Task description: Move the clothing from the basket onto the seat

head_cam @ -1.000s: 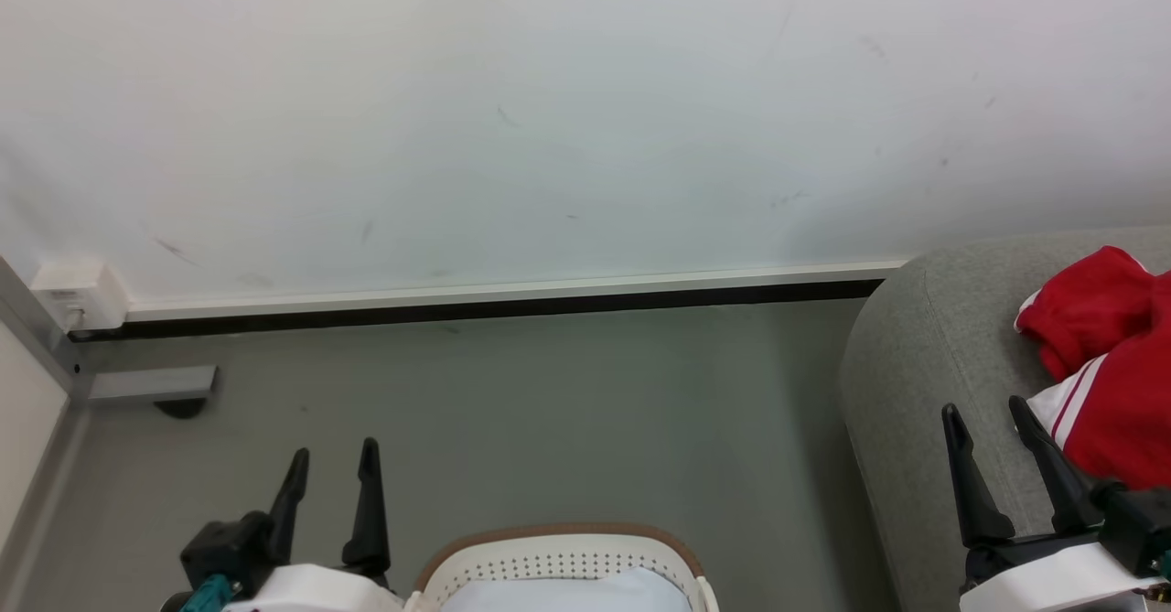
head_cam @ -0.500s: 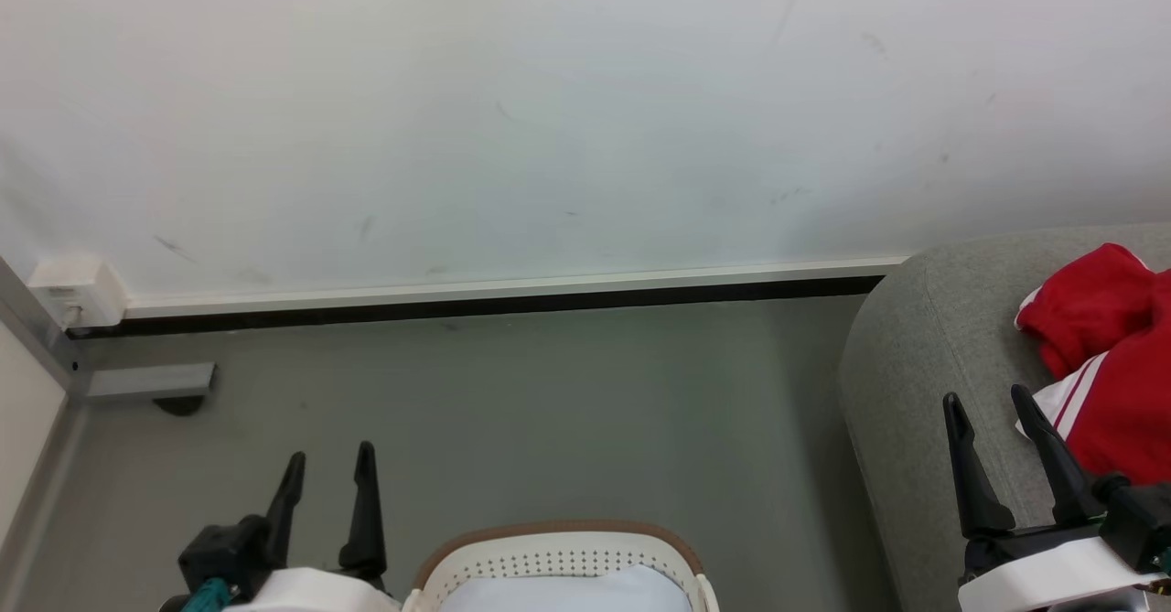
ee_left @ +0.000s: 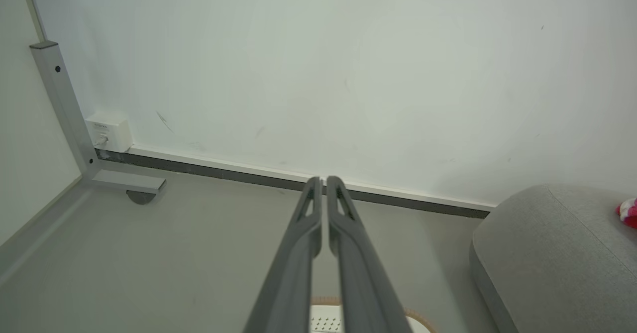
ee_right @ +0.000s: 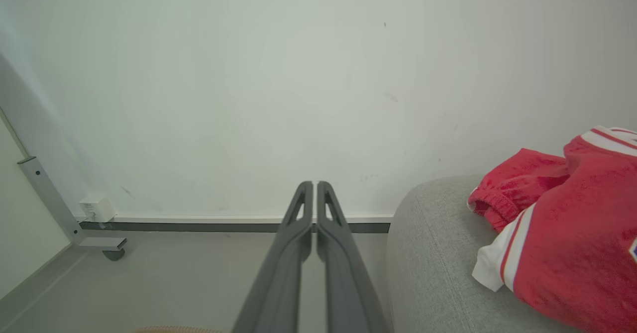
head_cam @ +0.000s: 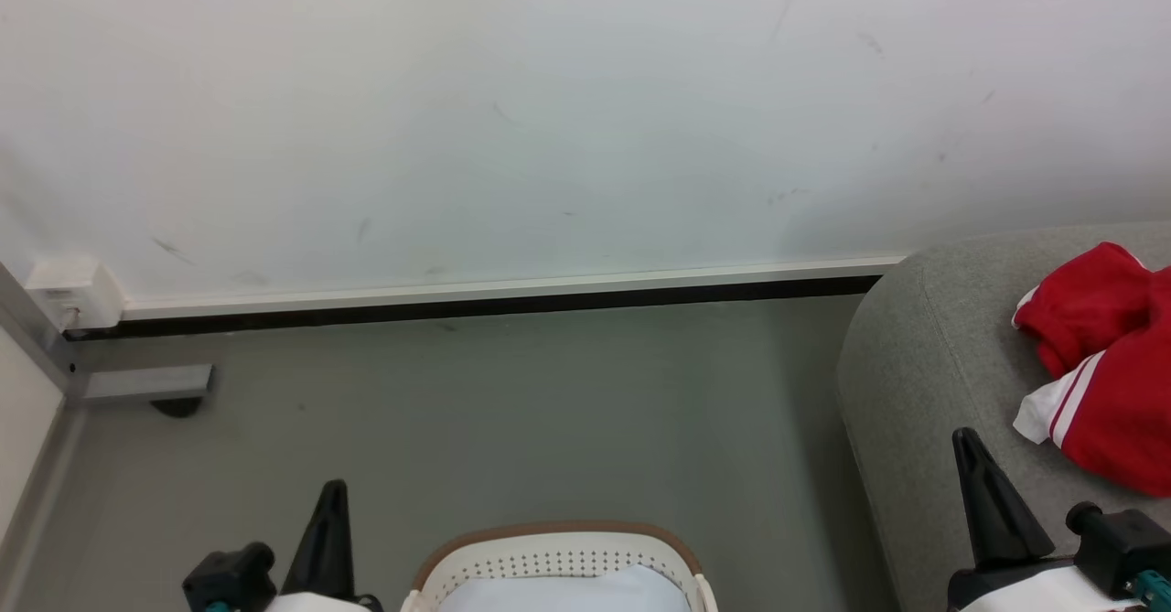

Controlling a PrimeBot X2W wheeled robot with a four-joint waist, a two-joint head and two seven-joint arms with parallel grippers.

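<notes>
- Red shiny clothing (head_cam: 1102,383) with white trim and stripes lies crumpled on the seat (head_cam: 924,383) to our right. One bunched piece lies nearer the wall and touches a striped piece that lies nearer us.
- Grey and woven, the seat has a rounded end, and its far corner reaches the skirting strip (head_cam: 512,290).
- Straight ahead of us the basket (head_cam: 558,530) stands on the floor (head_cam: 549,411), well apart from the clothing. We see its brown rim, its perforated white wall and its pale bluish lining (head_cam: 567,594).
- Our right pincer (head_cam: 966,447) shows against the seat's near edge, close to the clothing but not touching it. Its two dark fingers are pressed together with nothing between them.
- Our left pincer (head_cam: 333,495) hangs over the floor just left of the basket, its fingers likewise closed and empty.
- Beyond these we see a white wall (head_cam: 549,118) with faint scuffs. At far left are a small white socket box (head_cam: 73,287) and the foot of a grey metal frame (head_cam: 146,381).
</notes>
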